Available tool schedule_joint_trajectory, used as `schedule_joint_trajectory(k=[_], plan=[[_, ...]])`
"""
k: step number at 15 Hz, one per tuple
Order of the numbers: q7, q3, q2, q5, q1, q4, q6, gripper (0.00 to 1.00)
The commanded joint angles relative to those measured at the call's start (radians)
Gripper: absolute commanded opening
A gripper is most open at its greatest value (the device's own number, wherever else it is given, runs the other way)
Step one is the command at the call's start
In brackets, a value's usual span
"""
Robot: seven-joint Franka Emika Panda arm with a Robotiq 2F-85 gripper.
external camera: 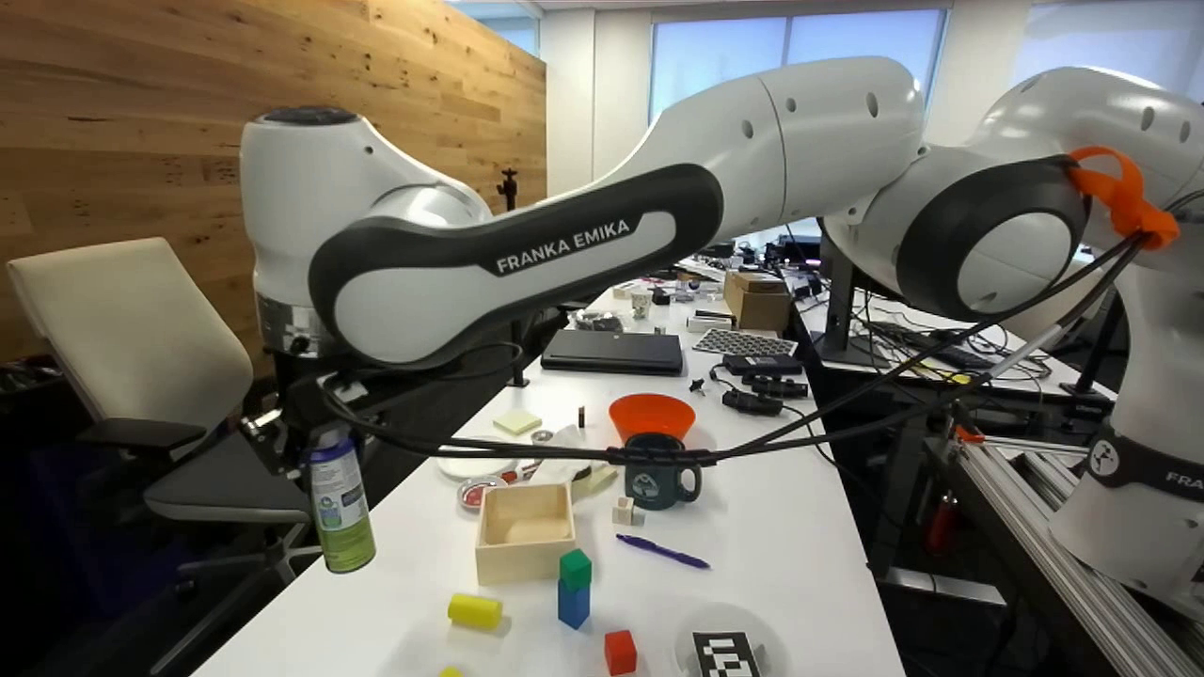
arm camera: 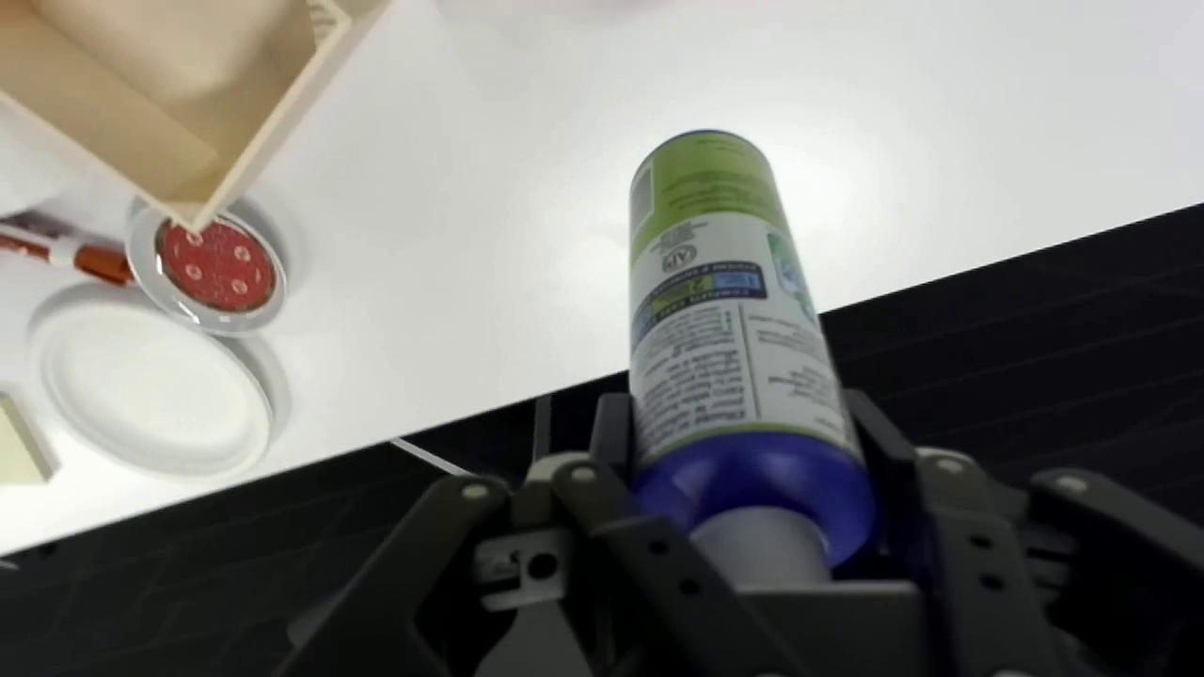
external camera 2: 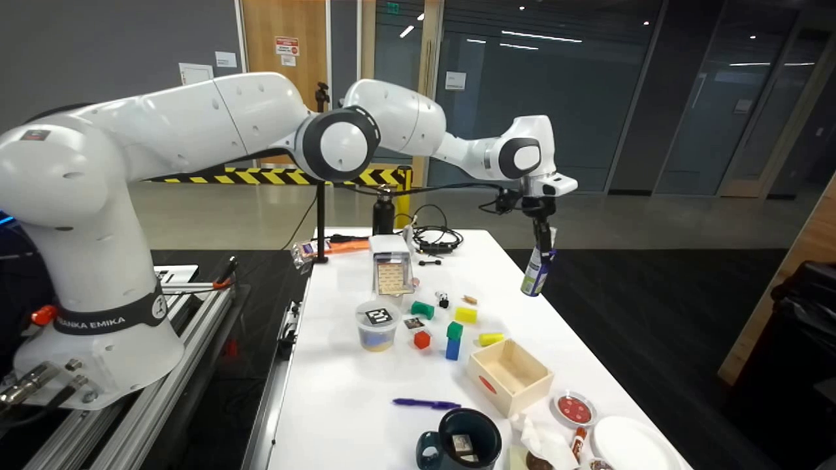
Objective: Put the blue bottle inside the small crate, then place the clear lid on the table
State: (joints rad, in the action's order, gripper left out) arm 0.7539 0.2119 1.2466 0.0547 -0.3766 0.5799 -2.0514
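Note:
My gripper (arm camera: 743, 414) is shut on the blue bottle (arm camera: 724, 310), its fingers at both sides of the blue top. In both exterior views the gripper (external camera: 299, 442) (external camera 2: 543, 241) holds the bottle (external camera: 343, 508) (external camera 2: 537, 273) slightly tilted, green end down, at the long edge of the white table (external camera: 771, 527). The small crate (external camera: 527, 561) stands on the table, apart from the bottle; it also shows in the wrist view (arm camera: 271, 122). Its visible inside is bare. A clear tub (external camera 2: 377, 341) has a marker on top; I cannot tell whether its cover is the clear lid.
Stacked green and blue blocks (external camera 2: 453, 341) and a yellow cylinder (external camera 2: 491, 339) stand close to the crate. A red-topped round dish (arm camera: 216, 268) and white plate (arm camera: 155, 385) lie beside it. A dark mug (external camera: 658, 489) and purple pen (external camera: 663, 552) are nearby.

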Motion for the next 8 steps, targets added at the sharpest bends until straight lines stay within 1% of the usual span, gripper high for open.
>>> schedule_joint_trajectory(k=[1,4,8], plan=[[0.167,0.02,-0.046,-0.016,0.014,0.126,-0.047,0.3],[0.293,0.044,-0.086,-0.013,0.023,0.241,-0.102,0.3],[0.432,0.097,-0.171,0.002,0.002,0.418,-0.173,0.3]])
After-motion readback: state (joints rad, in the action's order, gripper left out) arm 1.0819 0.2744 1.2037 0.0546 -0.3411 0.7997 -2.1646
